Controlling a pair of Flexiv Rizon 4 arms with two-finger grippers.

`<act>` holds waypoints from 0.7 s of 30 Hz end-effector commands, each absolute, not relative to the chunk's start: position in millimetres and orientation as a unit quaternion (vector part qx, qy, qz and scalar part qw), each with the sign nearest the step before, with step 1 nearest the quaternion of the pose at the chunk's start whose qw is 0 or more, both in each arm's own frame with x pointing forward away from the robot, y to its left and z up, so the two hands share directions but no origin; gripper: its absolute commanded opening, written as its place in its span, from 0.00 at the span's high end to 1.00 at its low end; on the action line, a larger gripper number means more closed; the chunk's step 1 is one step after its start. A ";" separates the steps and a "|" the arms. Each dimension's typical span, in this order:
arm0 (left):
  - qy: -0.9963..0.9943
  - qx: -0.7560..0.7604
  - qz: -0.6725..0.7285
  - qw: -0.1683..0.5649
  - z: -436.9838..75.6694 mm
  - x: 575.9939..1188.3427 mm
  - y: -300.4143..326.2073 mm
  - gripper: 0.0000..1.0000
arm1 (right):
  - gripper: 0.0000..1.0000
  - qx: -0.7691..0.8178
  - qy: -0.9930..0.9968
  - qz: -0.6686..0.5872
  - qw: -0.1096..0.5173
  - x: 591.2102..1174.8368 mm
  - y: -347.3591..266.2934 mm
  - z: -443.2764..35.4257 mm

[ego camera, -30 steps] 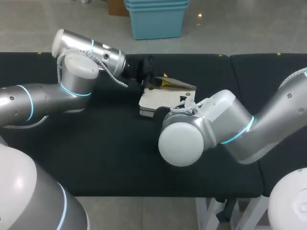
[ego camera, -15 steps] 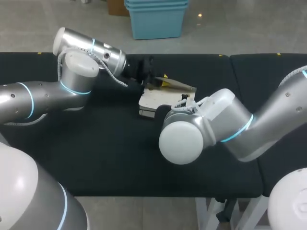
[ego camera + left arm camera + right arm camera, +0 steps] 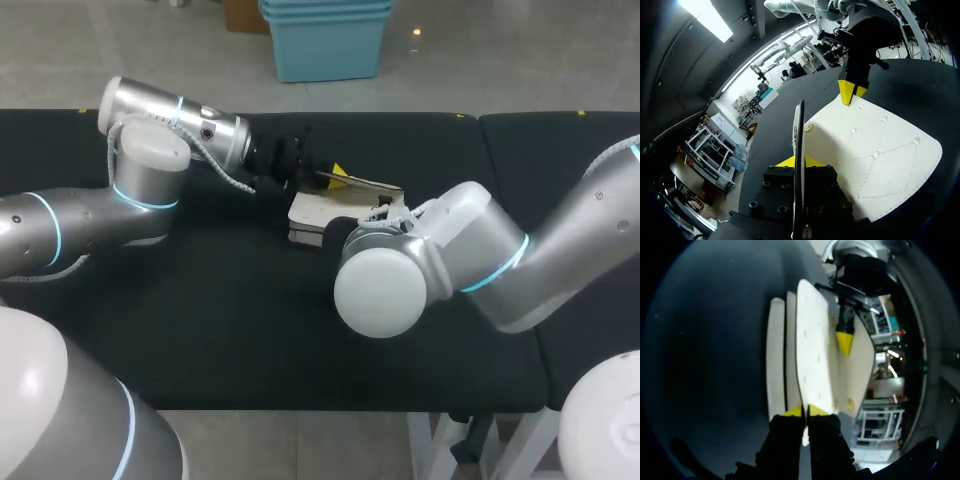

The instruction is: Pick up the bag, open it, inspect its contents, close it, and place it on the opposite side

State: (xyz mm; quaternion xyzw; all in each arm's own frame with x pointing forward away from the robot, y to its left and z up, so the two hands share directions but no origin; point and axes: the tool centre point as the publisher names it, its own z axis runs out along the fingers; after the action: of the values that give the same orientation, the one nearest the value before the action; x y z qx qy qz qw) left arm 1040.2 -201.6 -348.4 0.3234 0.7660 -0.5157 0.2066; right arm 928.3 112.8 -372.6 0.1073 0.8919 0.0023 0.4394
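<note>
The left gripper [image 3: 801, 161] is closed almost fully: its two yellow tips press from either side on the thin edge of the bag's flap [image 3: 799, 131], which stands edge-on between them and runs straight ahead of the fingers. Just beside that flap, the cream quilted bag [image 3: 875, 155] spreads out ahead of the gripper on the black table [image 3: 200, 320]. At the bag's far edge, the right gripper's yellow tips meet the cream surface. The right gripper [image 3: 805, 411] is likewise drawn nearly together, pinching the near end of a cream panel [image 3: 812, 350] that rises ahead from between its fingers. Two more cream layers lie close on one side of this panel. On the other side is the wider flap, with the left gripper's yellow tip against it. From above, the bag sits between the two arms, and the right arm's wrist hides the right gripper.
</note>
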 end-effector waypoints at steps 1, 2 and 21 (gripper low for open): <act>0.761 0.326 -0.517 0.219 -357.5 1030.9 -197.4 1.00 | 1.00 0.107 0.891 0.004 0.441 929.3 111.4 -375.1; 0.760 0.332 -0.513 0.221 -358.7 1028.8 -197.3 1.00 | 1.00 0.107 0.891 0.004 0.441 929.3 111.4 -375.1; 0.765 0.322 -0.514 0.217 -332.3 1025.6 -187.1 0.37 | 1.00 0.107 0.891 0.004 0.441 929.3 111.4 -375.1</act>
State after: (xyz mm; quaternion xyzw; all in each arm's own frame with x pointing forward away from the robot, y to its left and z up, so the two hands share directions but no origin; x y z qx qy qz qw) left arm 1025.7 -192.3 -337.6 0.3230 0.7608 -0.5179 0.2204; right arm 928.6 112.0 -372.4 0.1069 0.8918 0.0022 0.4396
